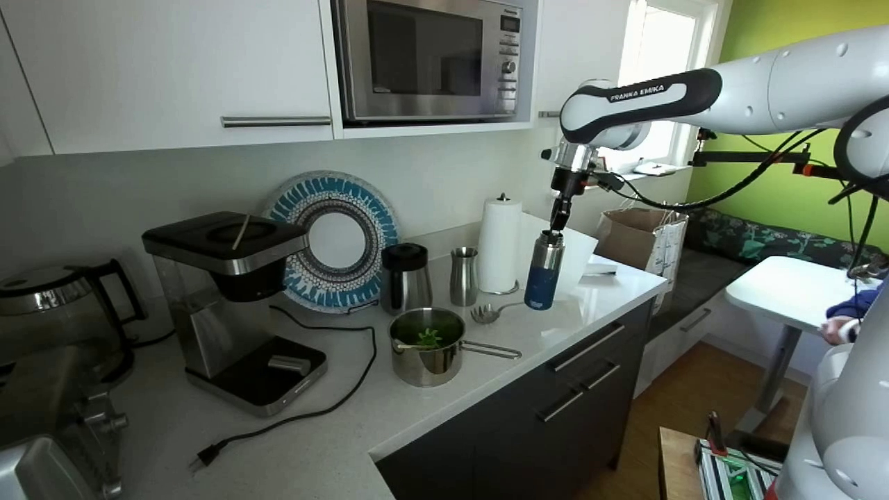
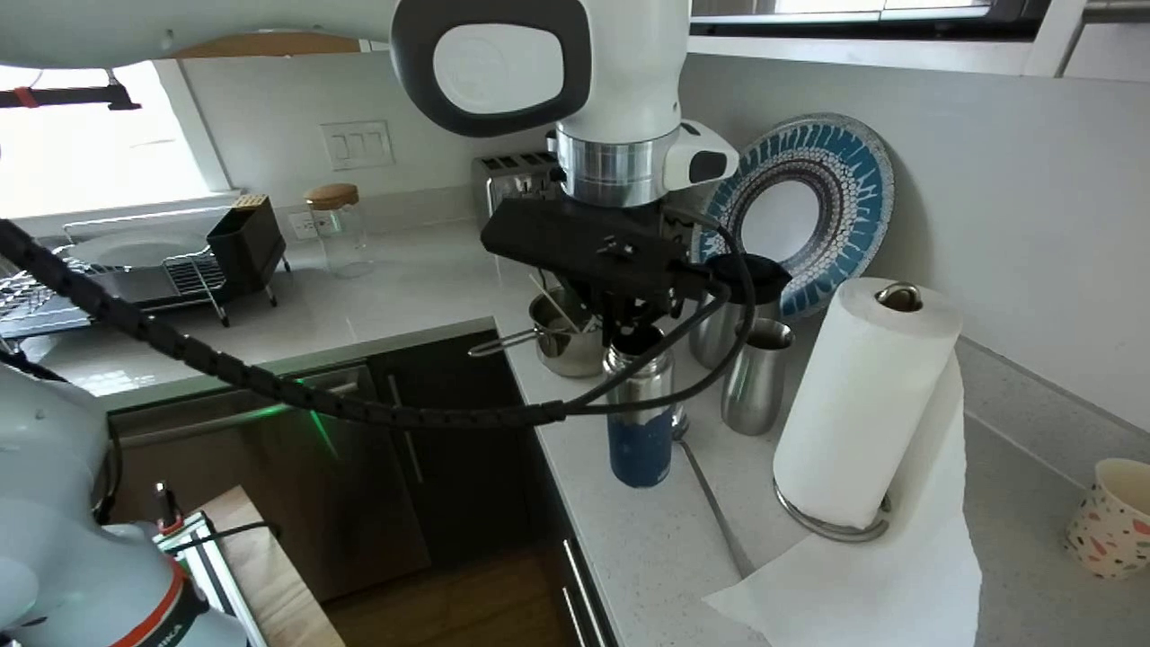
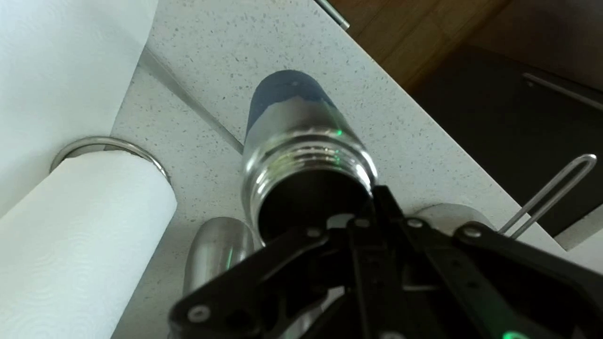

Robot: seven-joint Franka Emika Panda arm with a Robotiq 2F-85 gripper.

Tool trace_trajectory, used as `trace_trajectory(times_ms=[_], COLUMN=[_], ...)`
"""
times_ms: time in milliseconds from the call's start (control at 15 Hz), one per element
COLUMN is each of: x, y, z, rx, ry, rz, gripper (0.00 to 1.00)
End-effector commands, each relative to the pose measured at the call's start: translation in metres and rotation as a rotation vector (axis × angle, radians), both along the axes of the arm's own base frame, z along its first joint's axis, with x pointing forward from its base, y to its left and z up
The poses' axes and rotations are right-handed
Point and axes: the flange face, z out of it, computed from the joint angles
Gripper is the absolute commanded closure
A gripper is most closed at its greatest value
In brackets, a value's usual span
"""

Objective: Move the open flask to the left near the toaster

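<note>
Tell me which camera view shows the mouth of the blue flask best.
The wrist view: it looks into the dark mouth and shows the ridged neck, though the gripper covers part. Both exterior views show the blue flask from the side, its mouth at a slant.

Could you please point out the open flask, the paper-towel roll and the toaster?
Open flask (image 1: 542, 276), in an exterior view: on the blue part of its side.
Paper-towel roll (image 3: 82, 249), in the wrist view: on its white curved side.
Toaster (image 2: 521, 186), in an exterior view: on its metal side.
</note>
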Motion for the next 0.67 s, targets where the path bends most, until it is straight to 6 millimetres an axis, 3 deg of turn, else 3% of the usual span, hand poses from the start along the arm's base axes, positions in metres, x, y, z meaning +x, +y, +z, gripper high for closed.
trace_trajectory(times_ms=[0,200,600], x=[0.025,0.046,0.078], y=[0.055,0.123,0.299], z=[0.027,0.069,0.149], rx=[-0.052,-0.114,-0.113], ry=[-0.067,-0.115,-0.283], rz=[0.151,0.282,0.62], gripper=[0.98,0.98,0.98])
